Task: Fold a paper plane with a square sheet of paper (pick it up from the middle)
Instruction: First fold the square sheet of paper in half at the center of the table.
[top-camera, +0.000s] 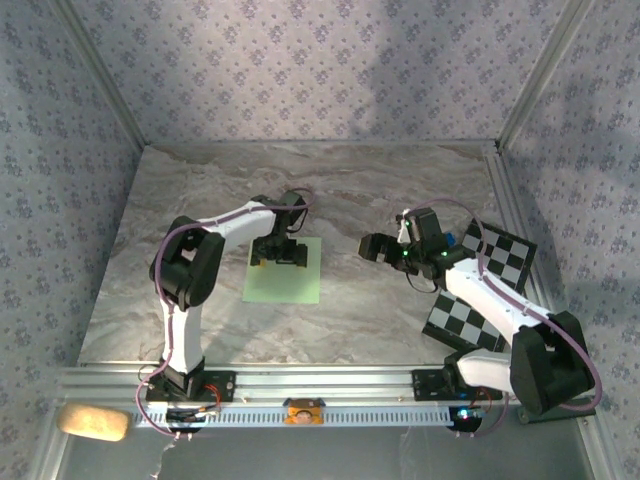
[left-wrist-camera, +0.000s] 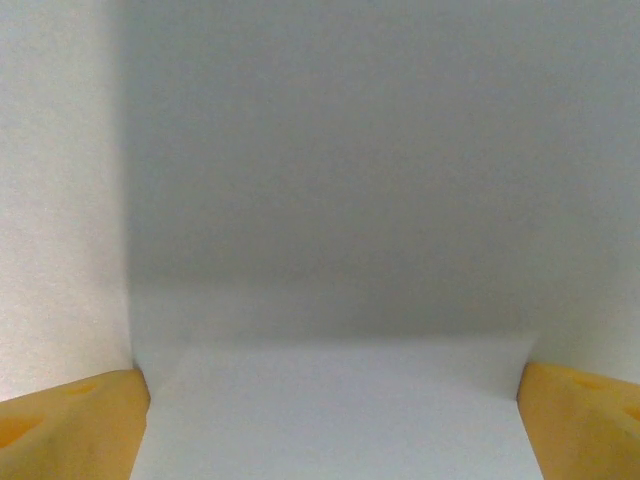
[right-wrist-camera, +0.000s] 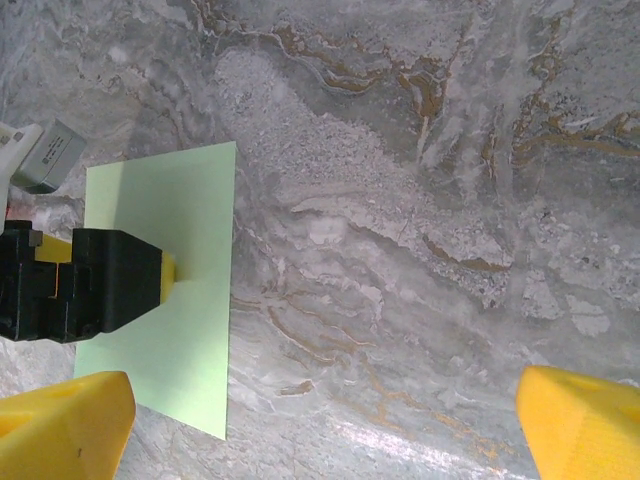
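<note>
Square sheet of paper (top-camera: 285, 287) lies flat under wide-open left gripper (top-camera: 279, 260); right gripper (top-camera: 372, 247) open too

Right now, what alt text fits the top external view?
The left gripper, jaws open, is low over the far half of the square sheet of paper lying flat on the marble table. The right gripper hangs open to its right, near a checkered board.
</note>
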